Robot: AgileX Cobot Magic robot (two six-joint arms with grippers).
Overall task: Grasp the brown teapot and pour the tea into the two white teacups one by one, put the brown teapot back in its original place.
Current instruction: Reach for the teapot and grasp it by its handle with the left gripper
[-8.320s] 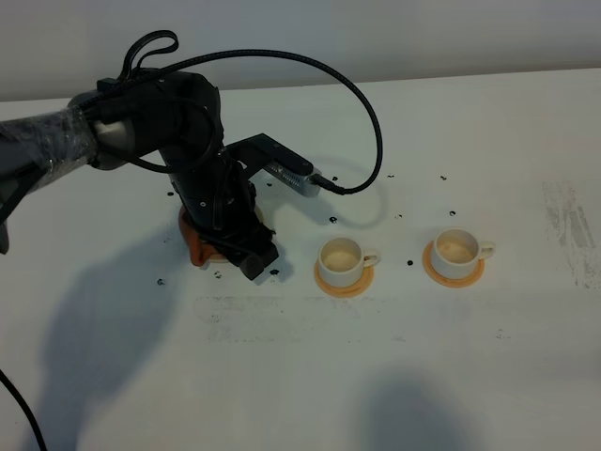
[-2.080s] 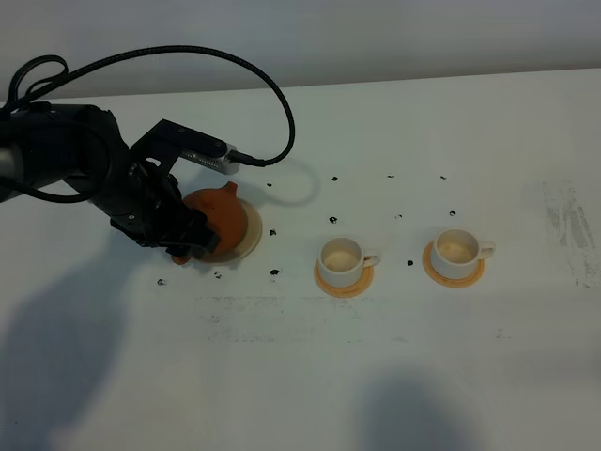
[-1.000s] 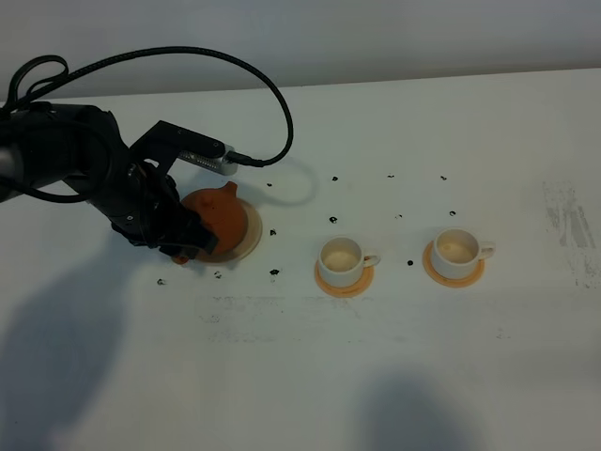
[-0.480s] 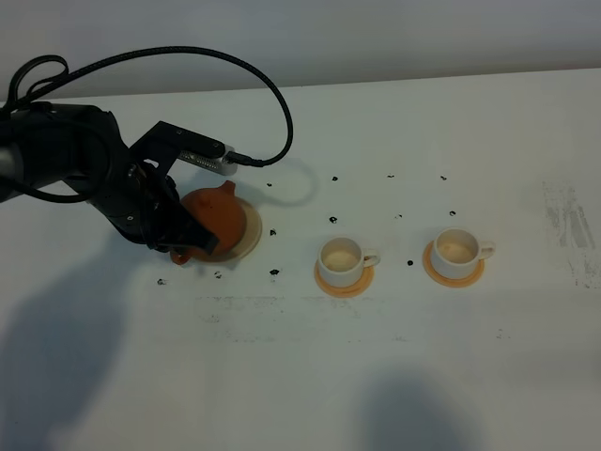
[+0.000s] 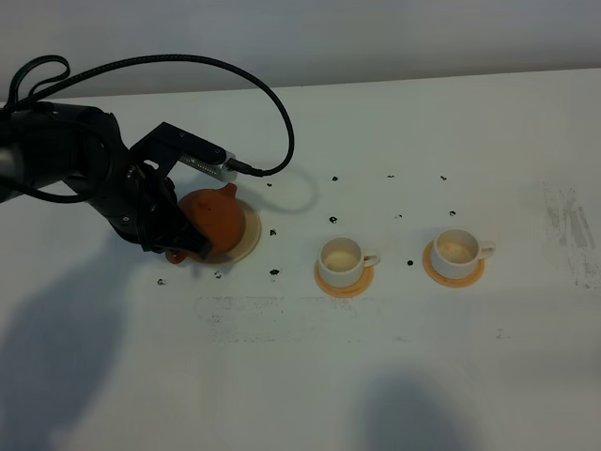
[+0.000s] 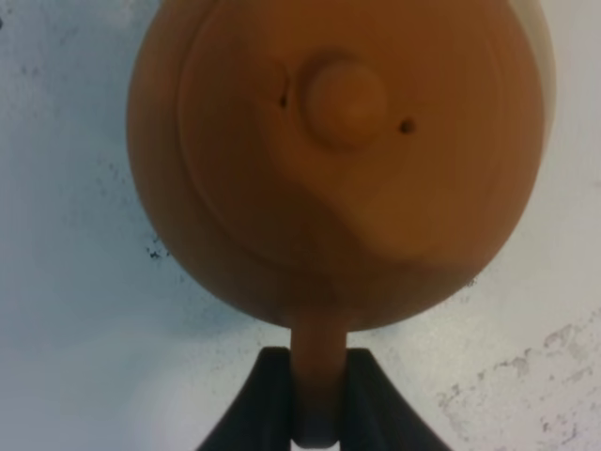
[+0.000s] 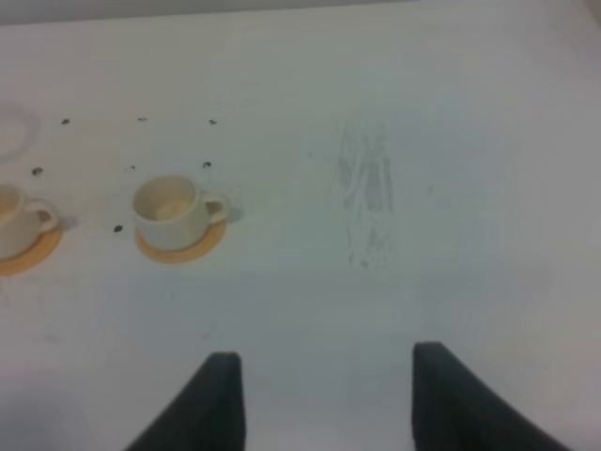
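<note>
The brown teapot (image 5: 214,218) sits on the pale cream saucer (image 5: 252,235) at the left of the table. My left gripper (image 5: 178,252) is shut on its loop handle from the near-left side. In the left wrist view the teapot (image 6: 338,160) fills the frame from above, with the handle pinched by my left gripper (image 6: 317,395). The two white teacups (image 5: 340,257) (image 5: 456,248) stand upright to the right, apart from the arm. My right gripper (image 7: 324,404) hovers open over bare table, far from the cups (image 7: 169,205) (image 7: 14,225).
Each cup rests on a small orange coaster (image 5: 344,282) (image 5: 453,274). A black cable (image 5: 282,122) loops from the left arm over the table behind the teapot. Small dark specks dot the white table (image 5: 394,376). A scuffed patch (image 5: 568,225) lies far right.
My left gripper's jaws have closed on the teapot's handle. The arm and teapot have barely shifted. The cups and the right arm have not moved.
</note>
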